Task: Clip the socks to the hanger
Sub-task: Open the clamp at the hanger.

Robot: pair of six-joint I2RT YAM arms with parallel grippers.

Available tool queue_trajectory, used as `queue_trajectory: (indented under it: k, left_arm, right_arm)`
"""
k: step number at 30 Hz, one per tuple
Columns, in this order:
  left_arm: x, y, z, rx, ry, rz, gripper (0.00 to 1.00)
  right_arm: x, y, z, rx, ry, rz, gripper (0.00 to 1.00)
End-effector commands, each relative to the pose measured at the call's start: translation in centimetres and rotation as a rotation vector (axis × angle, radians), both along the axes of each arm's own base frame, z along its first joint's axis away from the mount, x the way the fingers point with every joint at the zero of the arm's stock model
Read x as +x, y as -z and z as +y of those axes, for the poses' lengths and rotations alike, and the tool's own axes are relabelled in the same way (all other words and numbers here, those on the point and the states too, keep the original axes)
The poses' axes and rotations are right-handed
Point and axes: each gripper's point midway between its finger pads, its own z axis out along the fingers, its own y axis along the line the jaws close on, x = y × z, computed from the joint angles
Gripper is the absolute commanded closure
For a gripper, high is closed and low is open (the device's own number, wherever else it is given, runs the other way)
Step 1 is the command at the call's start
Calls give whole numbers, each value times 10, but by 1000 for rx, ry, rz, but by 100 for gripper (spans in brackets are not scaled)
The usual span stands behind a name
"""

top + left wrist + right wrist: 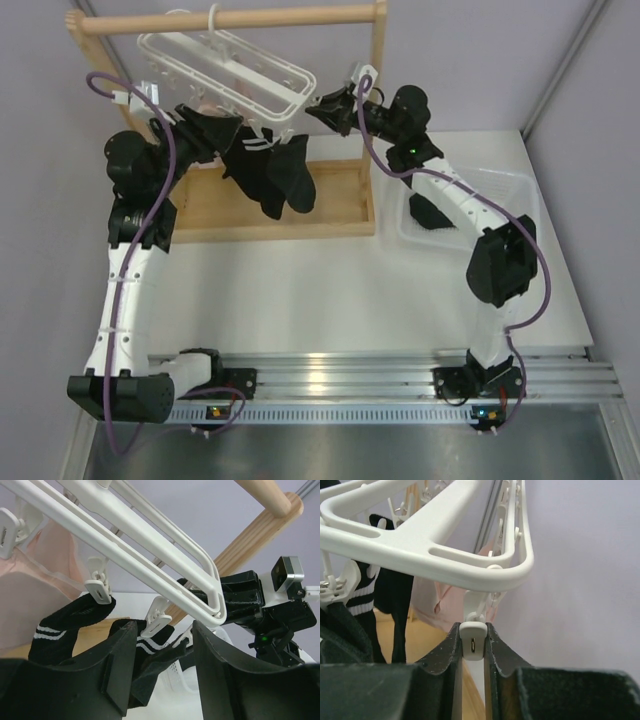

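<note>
The white hanger [225, 70] hangs from the wooden rod. Black socks [275, 175] with white stripes dangle from its clips. In the left wrist view one striped sock [65, 625] hangs from a clip [100, 591]. My left gripper [165, 630] is open just under the hanger frame [150, 545]. Another striped sock [150, 672], hanging from a clip, lies between its fingers against the left finger [117, 670], clear of the right one. My right gripper [473, 630] is shut on a white clip [472, 641] at the hanger's right end [510, 575].
A pale pink cloth [40, 580] hangs from the far clips. The wooden rack's rod [230, 20] and base tray [335, 205] surround the hanger. A white basket [520, 190] with more dark fabric [428, 212] stands at the right.
</note>
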Motion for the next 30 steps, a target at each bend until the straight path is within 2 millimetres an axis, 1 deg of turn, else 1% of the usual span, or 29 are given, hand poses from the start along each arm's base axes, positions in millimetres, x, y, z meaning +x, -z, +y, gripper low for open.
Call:
queue_trajectory:
  k: [1, 2, 4, 5, 6, 7, 8, 9, 10, 11, 12, 13, 15, 16, 17, 19, 20, 21, 22, 23, 24, 26, 27, 30]
  left_arm:
    - [-12, -25, 8, -15, -30, -69, 48]
    - [-11, -25, 8, -16, -31, -68, 49]
    - [-6, -27, 12, -16, -51, -69, 50]
    - [-2, -26, 14, -13, -61, -67, 51]
    - [4, -22, 16, -5, -75, -56, 52]
    - [7, -27, 21, -8, -106, -64, 53]
    - [10, -28, 23, -6, -119, -69, 53]
    - [12, -32, 25, -3, -129, -85, 53]
    - [18, -37, 37, -7, -169, -95, 53]
    - [21, -39, 40, -7, -176, -100, 53]
    - [20, -51, 43, -5, -184, -130, 53]
    - [25, -53, 45, -4, -192, -132, 52]
    - [24, -63, 50, 3, -201, -154, 51]
    - [22, -73, 51, 8, -200, -170, 51]
    - [20, -76, 51, 16, -202, -176, 50]
    - [11, -85, 52, 37, -205, -198, 47]
    - [10, -78, 52, 45, -201, -161, 46]
    - [4, -85, 50, 47, -193, -163, 45]
    - [3, -76, 49, 50, -184, -114, 44]
    - [-1, -77, 48, 55, -175, -114, 44]
    - [-9, -79, 45, 58, -159, -119, 44]
    - [-18, -77, 43, 82, -149, -122, 44]
    - [-26, -78, 41, 90, -138, -128, 44]
    - [-37, -73, 36, 99, -110, -114, 44]
  right_arm:
    - [-26, -34, -13, 13, 4, -87, 100]
    - [-33, -38, -16, 11, 0, -96, 100]
    - [-40, -37, -17, 0, -14, -95, 100]
    - [-49, -43, -18, -4, -28, -98, 100]
    - [-52, -44, -19, -6, -35, -99, 100]
    - [-56, -44, -18, -11, -40, -99, 100]
    - [-63, -49, -19, -13, -48, -110, 100]
    - [-71, -47, -15, -25, -71, -104, 100]
    - [-75, -47, -14, -35, -80, -113, 100]
    - [-82, -51, -13, -37, -90, -121, 100]
    - [-88, -49, -7, -49, -109, -119, 100]
    - [-93, -52, -5, -51, -118, -130, 100]
    - [-102, -53, 6, -59, -141, -134, 100]
    - [-105, -57, 9, -59, -145, -144, 100]
    - [-109, -55, 18, -62, -163, -139, 100]
    - [-115, -63, 24, -60, -175, -151, 100]
    - [-117, -61, 31, -62, -184, -147, 100]
    - [-120, -61, 35, -63, -192, -150, 100]
    - [-123, -65, 37, -59, -197, -155, 100]
    - [-125, -65, 42, -57, -202, -153, 100]
    - [-127, -65, 44, -58, -205, -156, 100]
    - [-131, -68, 51, -53, -209, -155, 100]
    - [-133, -68, 53, -55, -212, -160, 100]
    - [-141, -70, 65, -55, -224, -169, 100]
